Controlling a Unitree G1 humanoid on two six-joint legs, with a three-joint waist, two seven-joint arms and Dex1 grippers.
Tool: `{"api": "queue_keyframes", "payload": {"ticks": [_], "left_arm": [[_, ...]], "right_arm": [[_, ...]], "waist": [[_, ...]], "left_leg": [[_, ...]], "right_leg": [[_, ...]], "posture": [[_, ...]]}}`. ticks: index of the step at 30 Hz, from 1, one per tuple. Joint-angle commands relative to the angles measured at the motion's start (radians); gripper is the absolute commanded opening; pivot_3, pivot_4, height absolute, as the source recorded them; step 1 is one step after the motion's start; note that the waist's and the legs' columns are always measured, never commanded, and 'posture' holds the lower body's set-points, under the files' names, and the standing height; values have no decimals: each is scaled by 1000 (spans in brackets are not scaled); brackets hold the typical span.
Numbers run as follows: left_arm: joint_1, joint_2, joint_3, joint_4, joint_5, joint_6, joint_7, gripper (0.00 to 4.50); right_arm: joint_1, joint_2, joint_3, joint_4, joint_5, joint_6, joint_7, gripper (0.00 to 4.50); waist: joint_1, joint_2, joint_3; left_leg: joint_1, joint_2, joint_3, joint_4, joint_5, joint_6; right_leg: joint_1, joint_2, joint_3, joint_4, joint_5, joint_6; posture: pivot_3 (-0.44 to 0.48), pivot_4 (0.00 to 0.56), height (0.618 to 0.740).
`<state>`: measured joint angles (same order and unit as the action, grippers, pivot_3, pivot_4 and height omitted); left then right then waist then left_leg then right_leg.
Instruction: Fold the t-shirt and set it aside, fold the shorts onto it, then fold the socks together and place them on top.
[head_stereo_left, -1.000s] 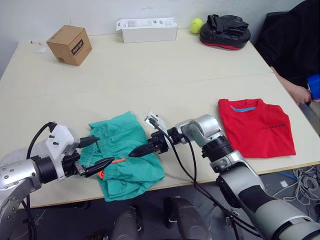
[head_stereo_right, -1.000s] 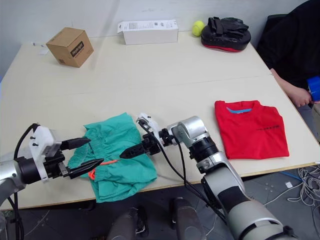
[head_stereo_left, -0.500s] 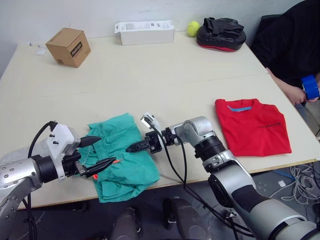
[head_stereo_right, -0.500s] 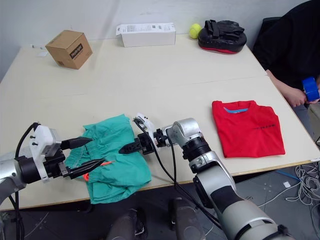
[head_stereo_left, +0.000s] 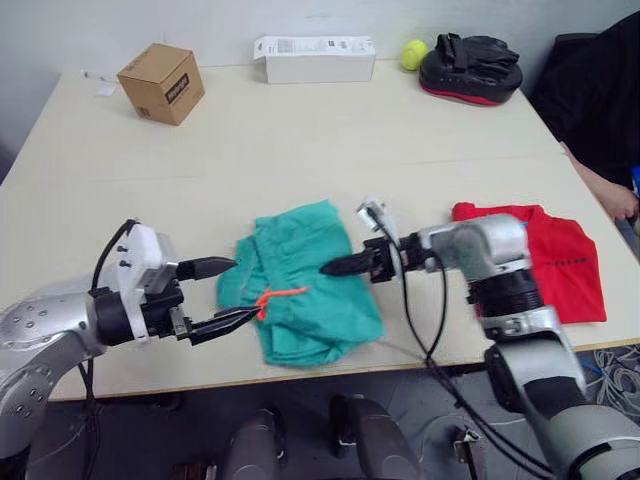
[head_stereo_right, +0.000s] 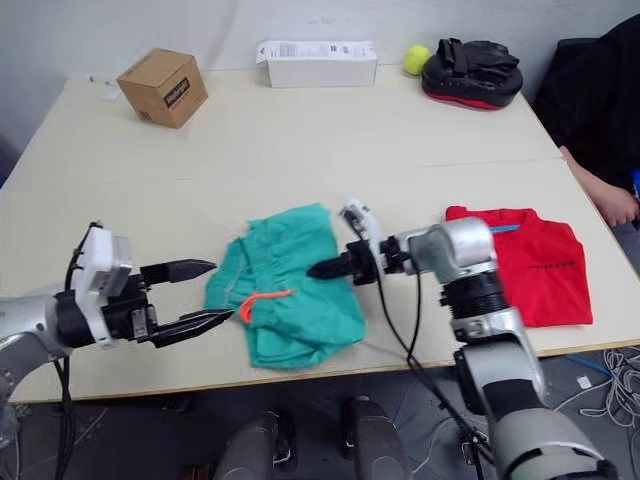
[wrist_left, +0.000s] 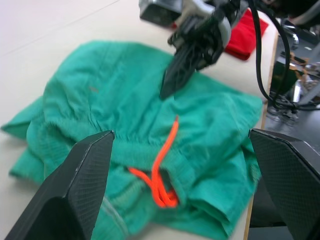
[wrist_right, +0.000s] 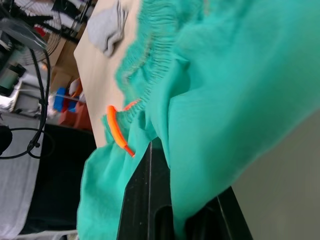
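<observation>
Left wrist view: shorts (wrist_left: 125, 130) being folded, lying ahead of left gripper (head_stereo_left: 222, 294), spread wide. Right gripper (head_stereo_left: 345, 267) clamped on shorts' cloth; waistband grasp judged next.

Robot lab or test room: large plain beige counter (head_stereo_left: 300, 130) against bare pale wall; loose cables (head_stereo_left: 610, 375) on floor past counter's right edge; cardboard box (head_stereo_left: 162, 69), white carton (head_stereo_left: 315, 58), tennis ball (head_stereo_left: 411, 54), black-and-red boxing pad (head_stereo_left: 470, 69) along far edge; person (head_stereo_left: 600, 95) in dark clothing seated at far right corner
</observation>
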<state>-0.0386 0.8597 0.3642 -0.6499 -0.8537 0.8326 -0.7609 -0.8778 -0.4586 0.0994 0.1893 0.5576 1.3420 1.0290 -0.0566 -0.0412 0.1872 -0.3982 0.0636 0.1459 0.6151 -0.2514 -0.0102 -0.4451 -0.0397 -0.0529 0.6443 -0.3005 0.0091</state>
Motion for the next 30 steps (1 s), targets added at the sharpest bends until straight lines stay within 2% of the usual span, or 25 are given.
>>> {"api": "queue_keyframes", "payload": {"ticks": [1,8,13,17,21,25,30], "left_arm": [[-35,-8,-40,32,23,-37,-3,4500],[-115,-20,-114,83,44,-72,-25,4500],[-162,-38,-155,97,49,-83,-27,4500],[-173,-43,-171,112,62,-99,-31,4500],[-180,-47,-173,120,70,-105,-27,4500],[-183,-49,-171,117,74,-102,-23,4500],[-177,-46,-161,108,75,-99,-18,4500]], "right_arm": [[18,-142,-49,-117,56,21,49,25],[70,-547,-34,-113,33,-120,235,25],[63,-728,8,116,-90,-318,359,25],[13,-772,54,338,-218,-480,416,25],[-78,-757,81,631,-350,-664,417,25],[-146,-713,85,876,-455,-836,345,25],[-147,-668,48,1014,-522,-981,191,25]], "waist": [[2,2,1],[8,5,4],[9,6,5],[3,6,5],[4,8,6],[3,8,6],[1,9,7]], "left_leg": [[0,1,0,0,-1,0],[-3,0,0,4,-3,2],[-4,0,1,9,-4,2],[-4,0,2,14,-3,1],[-4,0,2,16,-2,0],[-4,1,2,18,0,-3],[-4,1,1,19,1,-5]], "right_leg": [[0,1,0,0,0,0],[-1,2,1,-3,-3,4],[0,3,2,-2,-2,5],[0,4,3,0,-2,5],[0,4,4,1,-2,5],[1,6,5,2,-2,5],[1,7,7,4,-2,6]], "posture": [[0,150,740],[0,150,740],[0,150,740],[0,150,740],[0,150,740],[0,150,740],[0,150,740]]}}
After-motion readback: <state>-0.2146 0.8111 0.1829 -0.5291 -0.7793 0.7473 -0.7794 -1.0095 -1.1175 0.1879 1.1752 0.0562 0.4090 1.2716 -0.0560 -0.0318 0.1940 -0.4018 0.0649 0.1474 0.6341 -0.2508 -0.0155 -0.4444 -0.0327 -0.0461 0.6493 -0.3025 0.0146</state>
